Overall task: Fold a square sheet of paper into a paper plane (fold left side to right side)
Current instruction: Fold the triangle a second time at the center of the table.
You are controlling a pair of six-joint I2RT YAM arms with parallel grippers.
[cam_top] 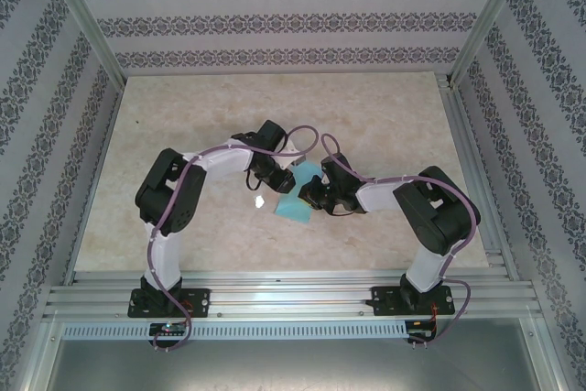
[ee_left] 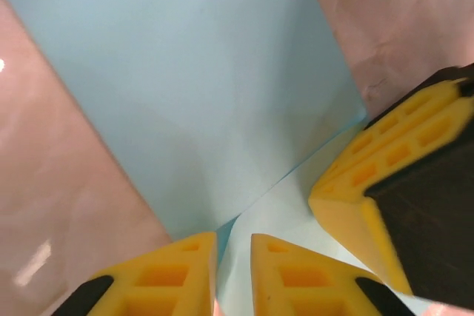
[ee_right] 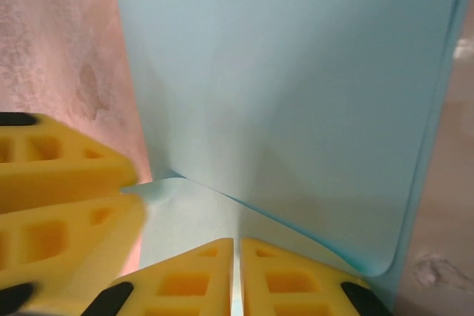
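- The square sheet of paper [cam_top: 298,197] sits mid-table between the two grippers. It's bent over on itself, with one layer arching up off the other. The bend looks soft and rounded, not a pressed crease, so I'd guess it springs back open if it's let go now.
- The edges don't look squared up from the wrist views. If it gets pressed like this, the fold could come out crooked, and a plane folded from it would end up lopsided.
- The right gripper [ee_right: 237,246] has its pads slightly open right on the lower layer's edge, and it isn't pinching it yet. A tug once it grips could crumple or tear paper this thin.
- The left gripper [ee_left: 233,246] shows only a narrow slit between its pads, with the paper's edge at that slit. I can't tell if it's actually gripping, and if it isn't, that corner can slip.
- The grippers are just beside each other, so they could easily bump.
- The table [cam_top: 183,116] looks smooth, so the whole sheet could slide.
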